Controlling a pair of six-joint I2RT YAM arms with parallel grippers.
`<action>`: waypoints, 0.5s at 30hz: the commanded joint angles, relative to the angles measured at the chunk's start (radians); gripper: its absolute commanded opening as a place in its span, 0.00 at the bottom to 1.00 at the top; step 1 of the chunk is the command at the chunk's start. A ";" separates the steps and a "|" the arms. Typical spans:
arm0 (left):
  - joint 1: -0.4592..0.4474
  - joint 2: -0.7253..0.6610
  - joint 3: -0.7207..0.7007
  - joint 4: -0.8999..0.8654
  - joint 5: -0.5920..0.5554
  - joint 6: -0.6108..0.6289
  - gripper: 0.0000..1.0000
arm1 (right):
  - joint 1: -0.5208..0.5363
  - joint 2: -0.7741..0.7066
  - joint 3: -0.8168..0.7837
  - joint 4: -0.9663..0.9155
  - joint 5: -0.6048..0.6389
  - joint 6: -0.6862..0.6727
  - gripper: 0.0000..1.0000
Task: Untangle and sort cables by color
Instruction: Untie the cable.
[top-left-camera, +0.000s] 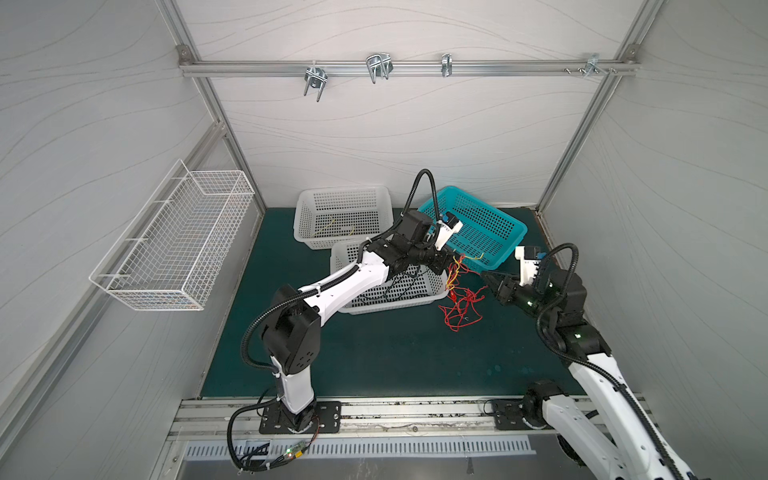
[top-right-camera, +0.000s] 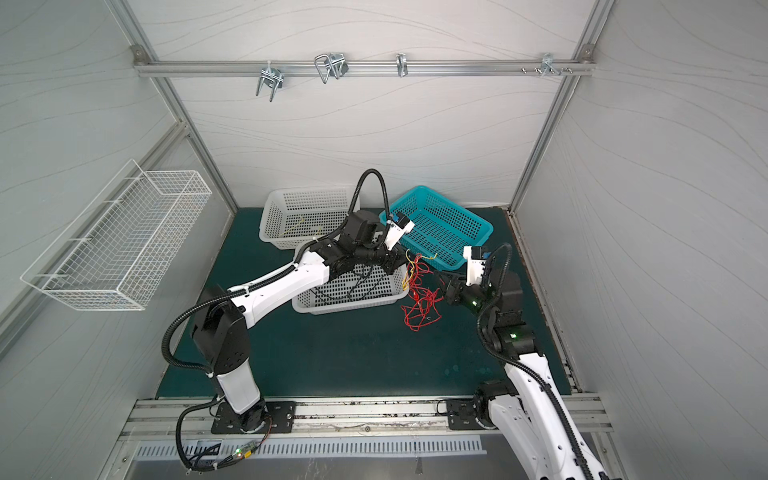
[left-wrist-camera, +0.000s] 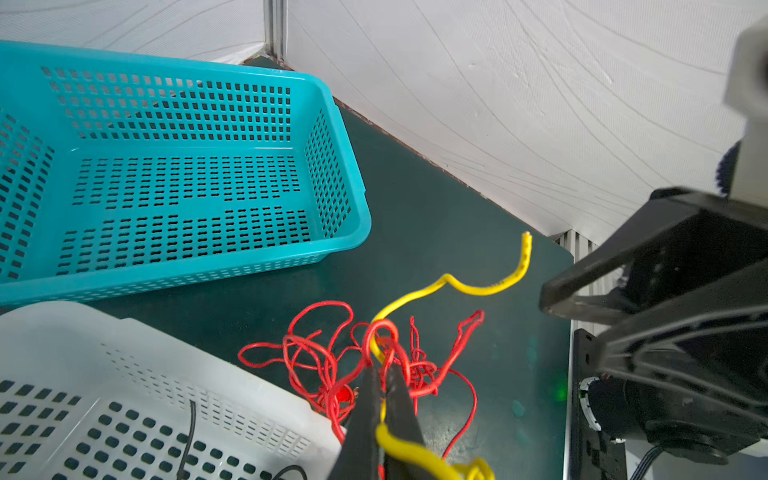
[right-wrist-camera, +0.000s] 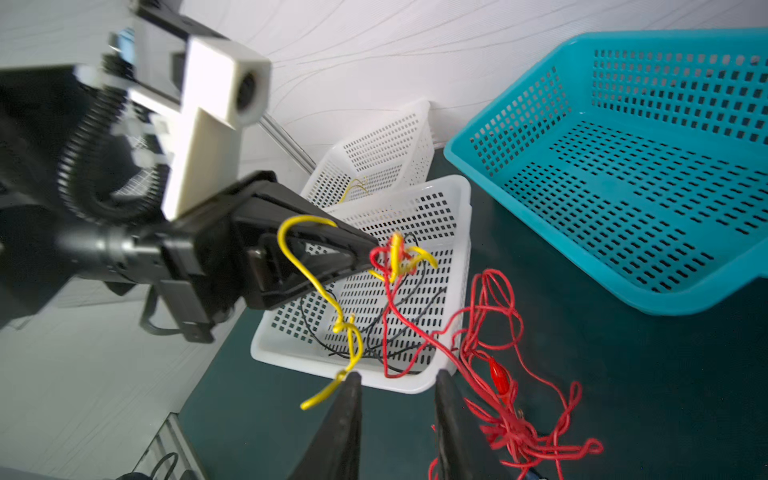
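A: Checked left gripper (left-wrist-camera: 380, 365): clenched on thin yellow insulated cable (left-wrist-camera: 478, 291), with thin red cables (right-wrist-camera: 511, 432) looped round it at the tips. Found right gripper (right-wrist-camera: 397, 376) parted, empty, just beside a loose yellow end.

B: Judged light, limp, snag-prone; better pinched on that loose end. Logged red heap hanging down to dark green mat (top-left-camera: 374, 353), toward its right edge, beside white perforated plastic basket (right-wrist-camera: 465, 195).

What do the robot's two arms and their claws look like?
The left arm and right arm have white shells, black joints and ribbed black hoses. The left gripper and right gripper each have two slim, tapered black fingers. Green lights dot the right arm.
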 joint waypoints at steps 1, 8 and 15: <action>-0.022 -0.022 0.015 0.043 0.005 0.079 0.00 | -0.004 0.020 0.055 -0.003 -0.092 0.040 0.28; -0.070 -0.023 0.027 -0.004 -0.045 0.193 0.00 | 0.003 0.078 0.146 -0.054 -0.070 0.025 0.26; -0.086 -0.040 0.006 0.021 -0.057 0.259 0.00 | -0.001 0.208 0.198 -0.097 -0.040 -0.021 0.23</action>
